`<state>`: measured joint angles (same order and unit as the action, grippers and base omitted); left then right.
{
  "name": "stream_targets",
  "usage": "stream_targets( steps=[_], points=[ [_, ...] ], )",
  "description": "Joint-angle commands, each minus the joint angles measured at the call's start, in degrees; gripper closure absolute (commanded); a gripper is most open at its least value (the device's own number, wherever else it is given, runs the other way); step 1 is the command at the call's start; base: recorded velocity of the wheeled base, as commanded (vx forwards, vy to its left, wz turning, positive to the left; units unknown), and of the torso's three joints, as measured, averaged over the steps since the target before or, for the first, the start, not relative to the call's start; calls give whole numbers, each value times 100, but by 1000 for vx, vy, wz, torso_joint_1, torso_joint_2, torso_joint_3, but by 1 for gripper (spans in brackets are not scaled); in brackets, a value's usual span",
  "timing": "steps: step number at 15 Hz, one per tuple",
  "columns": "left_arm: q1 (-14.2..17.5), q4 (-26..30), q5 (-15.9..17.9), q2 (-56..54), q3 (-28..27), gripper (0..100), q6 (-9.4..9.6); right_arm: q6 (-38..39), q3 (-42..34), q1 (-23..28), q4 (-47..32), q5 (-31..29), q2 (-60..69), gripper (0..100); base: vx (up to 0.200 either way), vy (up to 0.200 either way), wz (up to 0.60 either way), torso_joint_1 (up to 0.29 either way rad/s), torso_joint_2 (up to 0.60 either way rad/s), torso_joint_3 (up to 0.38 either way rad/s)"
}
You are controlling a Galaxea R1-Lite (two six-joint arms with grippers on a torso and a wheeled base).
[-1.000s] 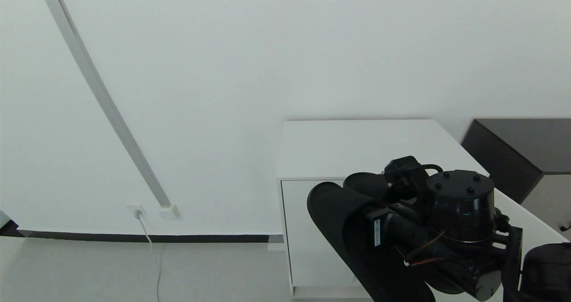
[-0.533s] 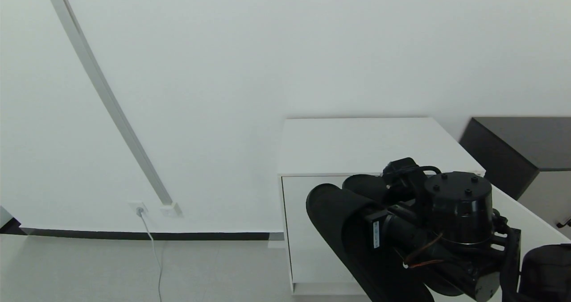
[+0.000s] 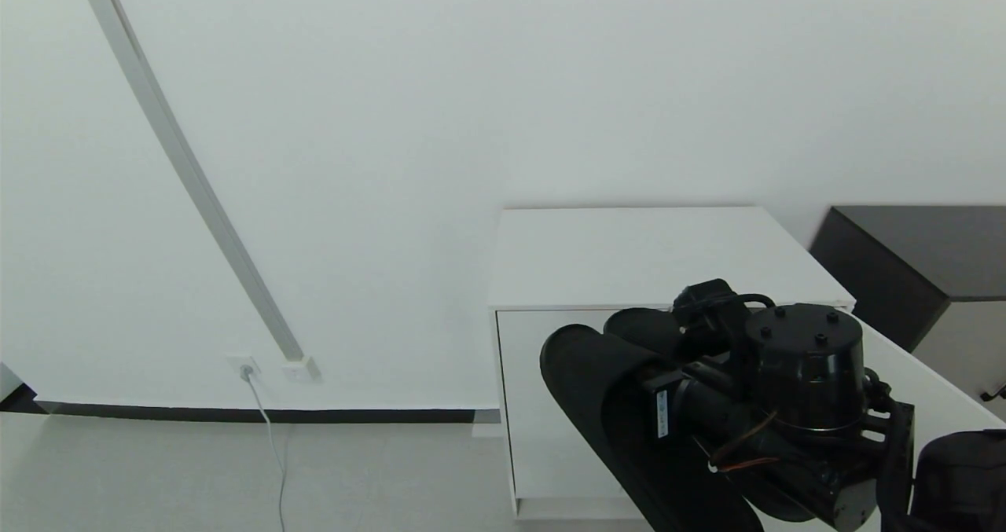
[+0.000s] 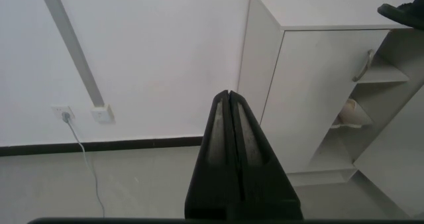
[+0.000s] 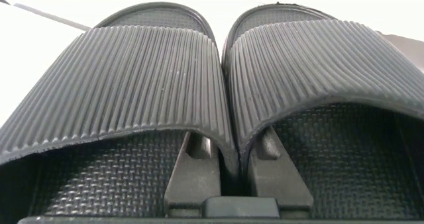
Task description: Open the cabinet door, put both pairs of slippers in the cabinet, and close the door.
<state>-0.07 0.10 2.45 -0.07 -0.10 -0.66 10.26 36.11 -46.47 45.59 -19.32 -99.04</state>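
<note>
currently right end effector (image 5: 232, 154) clamps black slippers (image 5: 159, 71), left end effector (image 4: 229, 99) pressed together.

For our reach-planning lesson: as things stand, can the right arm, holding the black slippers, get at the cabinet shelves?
Probably yes. The right claw holds the black slippers near the top of the cabinet, the door stands open, and the shelves look unblocked, one bearing a pale item.

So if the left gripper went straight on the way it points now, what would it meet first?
Most likely the white wall: the shut left gripper aims just beside the white cabinet, with nothing visible in between. Depth is unclear, so a graze of the cabinet's side cannot be ruled out.
</note>
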Motion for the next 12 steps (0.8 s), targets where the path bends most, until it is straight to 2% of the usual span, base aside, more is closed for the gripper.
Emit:
stream_targets(
  steps=[1,12],
  points=[
    [-1,-1,1,7,1,100,-4,2,1,-2,2,-1,7,100,0,-200,0,-2,2,-2],
    [-1,-1,1,7,1,100,-4,-42,-51,68,20,-10,7,100,0,-200,0,3,3,4]
  ],
)
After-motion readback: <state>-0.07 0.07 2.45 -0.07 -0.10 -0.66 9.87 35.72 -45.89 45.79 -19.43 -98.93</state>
